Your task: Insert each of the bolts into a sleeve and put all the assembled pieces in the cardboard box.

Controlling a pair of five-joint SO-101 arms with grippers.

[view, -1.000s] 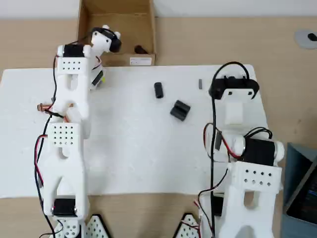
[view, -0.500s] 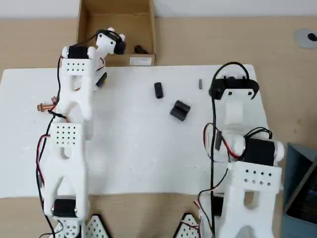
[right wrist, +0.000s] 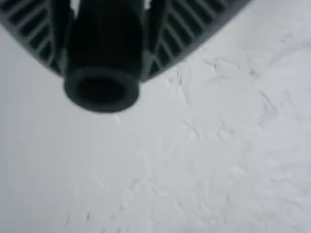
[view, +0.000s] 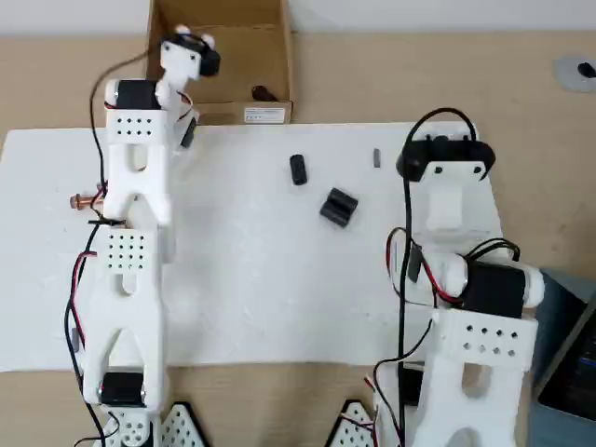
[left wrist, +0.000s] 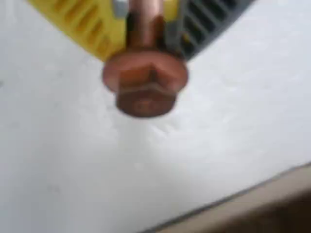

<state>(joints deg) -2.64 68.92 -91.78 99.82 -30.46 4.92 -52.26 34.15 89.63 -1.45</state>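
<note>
While both arms grip their parts, mating looks next.
Left gripper (left wrist: 146,26) pinches bolt (left wrist: 145,87) beside cardboard box (view: 223,114), right gripper (right wrist: 104,34) pinches sleeve (right wrist: 102,90) over mat (view: 242,298); align shank with bore before pushing.

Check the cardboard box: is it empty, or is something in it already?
Not empty. One dark piece lies inside the cardboard box, by its near wall. I cannot tell whether it is fully assembled.

At least three bolts (left wrist: 146,82) (view: 84,198), at least three black sleeves (right wrist: 102,90) (view: 298,169) (view: 339,207), one cardboard box (view: 287,56)
</note>
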